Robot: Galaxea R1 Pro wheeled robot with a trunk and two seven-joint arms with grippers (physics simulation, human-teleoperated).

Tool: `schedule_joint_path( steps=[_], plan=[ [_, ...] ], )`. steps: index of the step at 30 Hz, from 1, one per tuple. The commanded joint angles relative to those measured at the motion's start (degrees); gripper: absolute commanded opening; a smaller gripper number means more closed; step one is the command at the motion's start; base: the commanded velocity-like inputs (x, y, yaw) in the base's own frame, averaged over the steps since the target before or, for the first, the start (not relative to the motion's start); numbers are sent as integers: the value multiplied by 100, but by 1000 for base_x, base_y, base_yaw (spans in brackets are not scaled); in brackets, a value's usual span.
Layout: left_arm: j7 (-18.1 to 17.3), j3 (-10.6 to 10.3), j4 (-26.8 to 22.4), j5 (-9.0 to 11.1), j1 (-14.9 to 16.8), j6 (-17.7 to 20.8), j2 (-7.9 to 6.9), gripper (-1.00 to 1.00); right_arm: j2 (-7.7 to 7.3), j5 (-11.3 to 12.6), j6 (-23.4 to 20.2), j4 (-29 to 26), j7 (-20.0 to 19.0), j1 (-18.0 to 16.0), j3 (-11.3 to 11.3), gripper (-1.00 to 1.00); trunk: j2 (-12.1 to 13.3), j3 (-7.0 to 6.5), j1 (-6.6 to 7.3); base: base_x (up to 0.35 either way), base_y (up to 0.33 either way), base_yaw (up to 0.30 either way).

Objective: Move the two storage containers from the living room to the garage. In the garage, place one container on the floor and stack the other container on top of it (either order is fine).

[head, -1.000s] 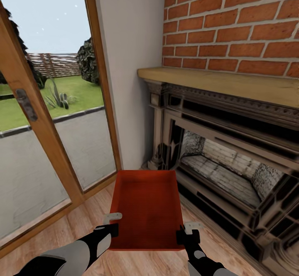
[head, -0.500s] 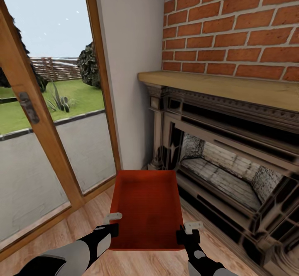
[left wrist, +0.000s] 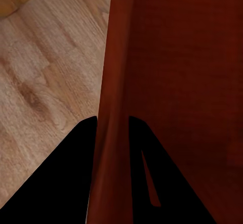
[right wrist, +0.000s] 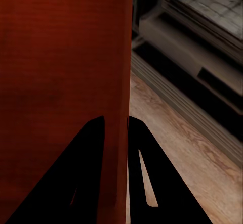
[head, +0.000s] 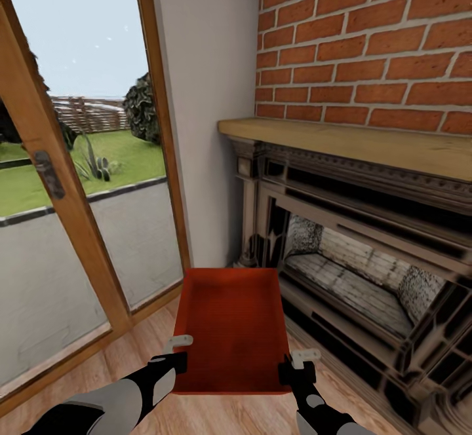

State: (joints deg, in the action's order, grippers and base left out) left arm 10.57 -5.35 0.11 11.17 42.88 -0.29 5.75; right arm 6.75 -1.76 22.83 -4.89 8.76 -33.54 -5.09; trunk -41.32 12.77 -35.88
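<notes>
One orange-red rectangular plastic storage container [head: 231, 330], lidless and with slightly tapered walls, sits in front of you in the head view, held level above the light wood-plank floor [head: 98, 369] of the living room. Your left tool [head: 176, 354] is clenched on the container's left wall near its closest corner, and your right tool [head: 296, 364] is clenched on its right wall at the matching spot. In the left wrist view, the two dark fingers [left wrist: 66, 183] straddle the thin red wall [left wrist: 114, 133], one on the outer side over the plank floor and one inside the bin. In the right wrist view, the right tool's fingers [right wrist: 147, 178] pinch the other wall [right wrist: 117, 148] the same way, with the floor and the base of the fireplace beyond. Ahead and to the right stands a dark, ornate fireplace surround [head: 341, 238] with a pale wooden mantel shelf [head: 367, 137], set under a red brick wall [head: 367, 42]. To the left is a wood-framed glass door [head: 59, 179] looking onto a lawn and a fence. A plain pale wall strip [head: 206, 107] separates the door from the brick.
</notes>
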Motion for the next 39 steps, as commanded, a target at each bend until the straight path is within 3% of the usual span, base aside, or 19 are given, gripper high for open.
schedule_joint_path(
  steps=[1,14,39],
  plan=[
    [50,43,-20,-1,10,-41,-38,-100,-16,106,28,85,82,-3,-44,-100,-7,-2,-1,0,0,0],
    [50,43,-20,-1,10,-41,-38,-100,-23,106,28,85,75,-3,-43,-100,-7,-110,-1,0,0,0],
    [50,43,-20,-27,11,-41,-33,-100,-11,105,35,85,81,-3,-44,-100,-7,-123,-1,0,0,-23]
  ],
)
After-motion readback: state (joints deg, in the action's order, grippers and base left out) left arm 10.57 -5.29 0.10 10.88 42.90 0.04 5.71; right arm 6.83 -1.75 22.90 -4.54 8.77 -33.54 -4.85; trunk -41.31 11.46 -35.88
